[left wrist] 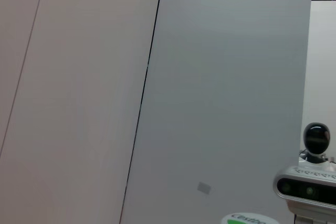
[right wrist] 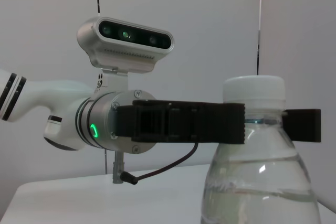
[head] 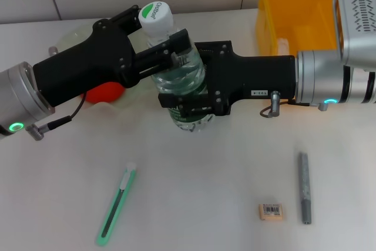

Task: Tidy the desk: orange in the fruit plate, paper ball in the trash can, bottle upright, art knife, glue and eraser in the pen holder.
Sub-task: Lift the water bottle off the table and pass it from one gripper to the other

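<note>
Pale tabletop (head: pixel 194 204) under the head camera. Both arms meet at the clear water bottle (head: pixel 179 74), which is held upright in the air at centre: the left end effector (head: pixel 167 45) is clamped on its neck just under the white cap (head: pixel 155 17), and the right end effector (head: pixel 191 107) is closed on its lower body. Filled with water, the bottle is judged fairly heavy, with smooth, yielding walls; the stiff neck is the surer hold. Near side: art knife (head: pixel 117 204), eraser (head: pixel 271 211), glue (head: pixel 304 187). The orange (head: pixel 106 92) shows behind the left arm.
</note>
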